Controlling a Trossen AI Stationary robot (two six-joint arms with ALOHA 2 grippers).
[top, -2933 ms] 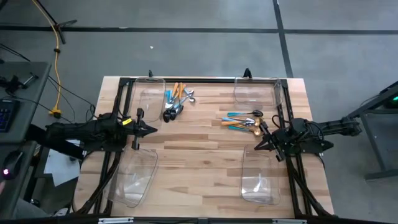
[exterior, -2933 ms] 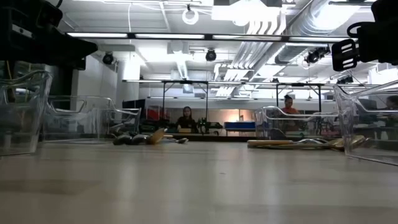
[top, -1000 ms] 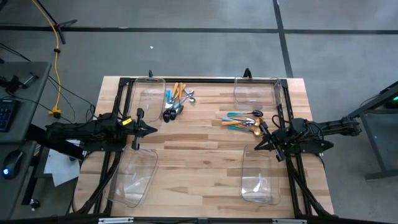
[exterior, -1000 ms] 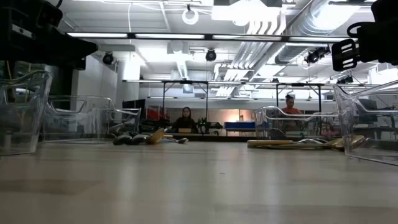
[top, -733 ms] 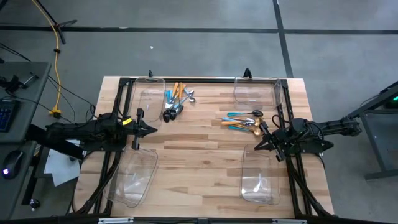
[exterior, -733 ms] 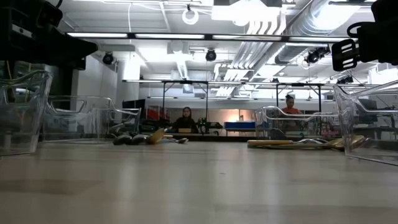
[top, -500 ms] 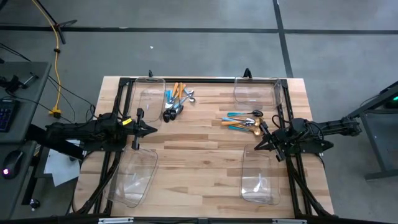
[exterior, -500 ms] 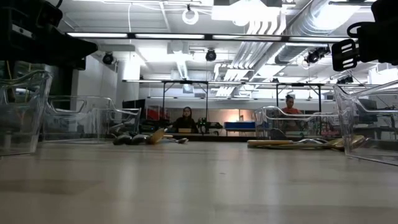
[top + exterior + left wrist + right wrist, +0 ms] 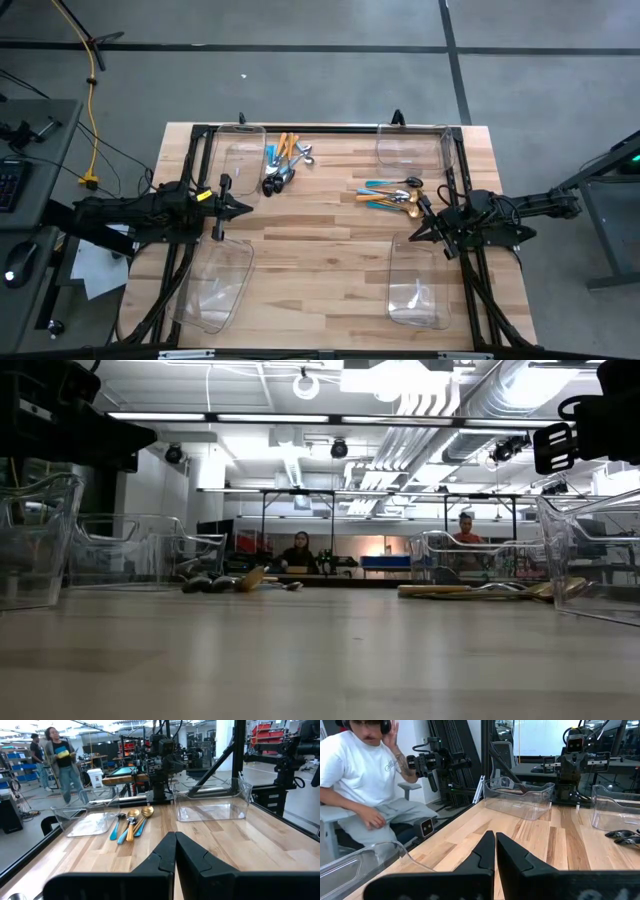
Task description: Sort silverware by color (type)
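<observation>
I have both arms parked raised at the table's side edges, each stretched level and aimed inward at the other. My left gripper (image 9: 240,209) sits at the left edge, about halfway between the far-left bin (image 9: 241,160) and the near-left bin (image 9: 215,285); in its own wrist view the two dark fingers (image 9: 162,855) lie pressed together with only a thin seam between them, clamped on nothing. My right gripper (image 9: 412,237) mirrors it at the right edge, just off the far rim of the near-right bin (image 9: 417,288), its fingers (image 9: 486,851) likewise closed tight and empty.

The silverware lies in two heaps on the far half of the wooden table (image 9: 320,240), none of it inside a bin. The left pile (image 9: 283,163) sits just right of the far-left bin: orange handles, a light-blue handle and dark spoon bowls jumbled together. The right pile (image 9: 392,195) lies just near of the far-right bin (image 9: 410,149), a little way to the far side of my right gripper: teal handles, gold pieces and a dark one, fanned out and overlapping.

A seated person in a white shirt (image 9: 362,775) shows beyond the table in the right wrist view.
</observation>
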